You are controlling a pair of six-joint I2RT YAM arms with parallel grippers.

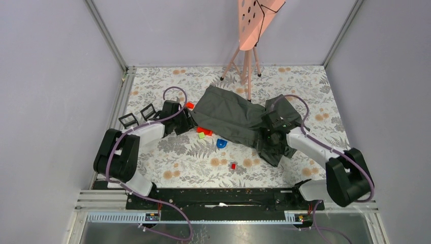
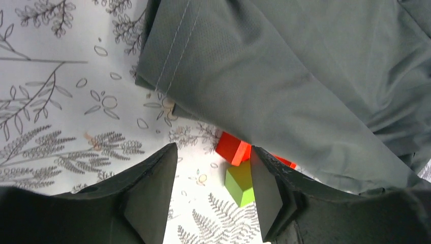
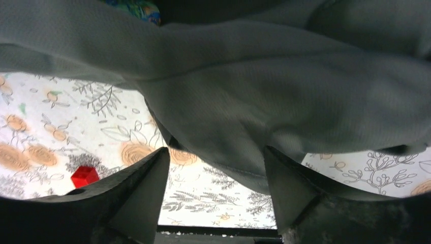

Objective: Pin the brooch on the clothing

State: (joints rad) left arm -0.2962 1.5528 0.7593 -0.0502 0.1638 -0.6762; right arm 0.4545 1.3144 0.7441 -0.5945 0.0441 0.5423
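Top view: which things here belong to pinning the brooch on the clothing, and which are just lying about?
For the job:
- dark grey T-shirt
- left pincer and right pincer, both open
- brooch: cannot pick it out

Lying about:
- red blocks
- green block
- blue piece (unsure)
- two black frames
- pink stand

T-shirt (image 3: 284,101) fold dips into the claw (image 3: 216,150) — spread wide.

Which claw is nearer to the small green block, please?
Left. The left claw hovers just beside the green block; the right claw is across the T-shirt, over its opposite end.
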